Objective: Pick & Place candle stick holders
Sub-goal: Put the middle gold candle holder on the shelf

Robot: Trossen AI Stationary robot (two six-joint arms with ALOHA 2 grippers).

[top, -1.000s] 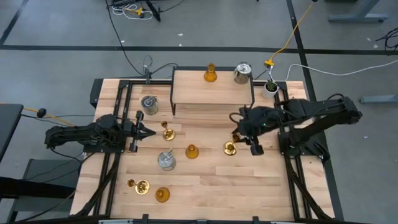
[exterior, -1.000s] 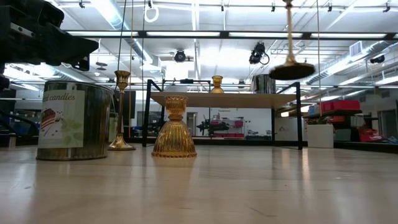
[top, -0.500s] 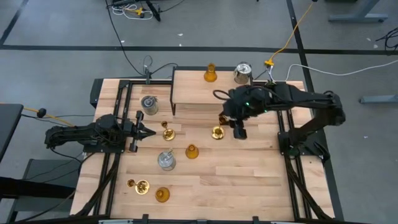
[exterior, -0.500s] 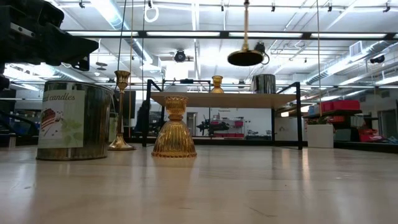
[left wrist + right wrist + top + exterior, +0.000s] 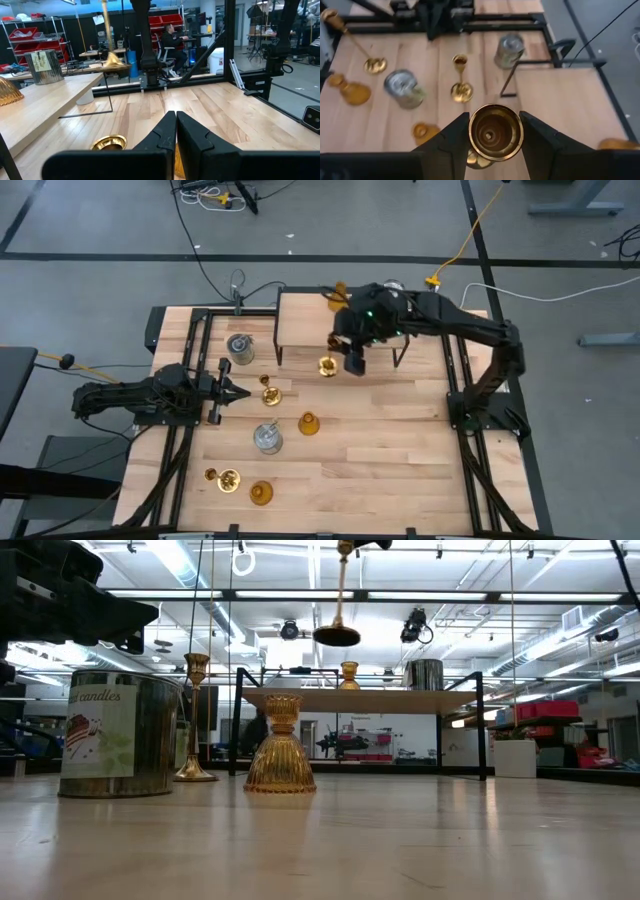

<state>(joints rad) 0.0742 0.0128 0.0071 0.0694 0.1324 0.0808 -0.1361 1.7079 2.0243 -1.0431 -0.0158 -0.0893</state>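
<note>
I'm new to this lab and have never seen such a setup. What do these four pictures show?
They show two robot arms at a wooden table, each ending in a two-finger gripper. One camera looks straight down, one sits at table height, and one rides on each wrist. The right gripper holds a brass candle holder in the air beside a small raised shelf. The left gripper waits shut, low over the table. More holders stand around: amber glass ones, silvery cylinders and brass ones.
</note>
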